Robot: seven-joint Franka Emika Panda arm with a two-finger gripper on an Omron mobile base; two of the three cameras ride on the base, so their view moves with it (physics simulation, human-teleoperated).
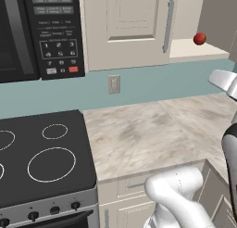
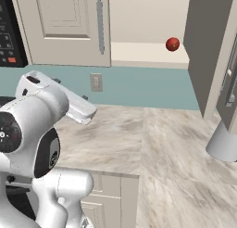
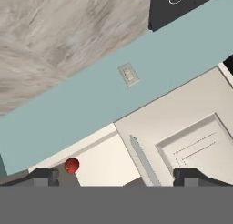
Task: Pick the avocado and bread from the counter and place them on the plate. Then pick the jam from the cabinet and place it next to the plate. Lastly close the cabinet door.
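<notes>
Jam sits upright on the open cabinet shelf, too round to show a long axis, just inside the left of the spread, empty fingers, above the worktop.

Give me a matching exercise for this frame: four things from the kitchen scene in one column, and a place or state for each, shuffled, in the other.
Things:
1. jam
2. gripper
3. wall outlet
4. stove

Places or states:
A. on the teal backsplash above the counter
B. left of the counter, with white burner rings
C. on the shelf inside the open cabinet
D. fingers wide apart, holding nothing

Pairs: 1-C, 2-D, 3-A, 4-B
</notes>
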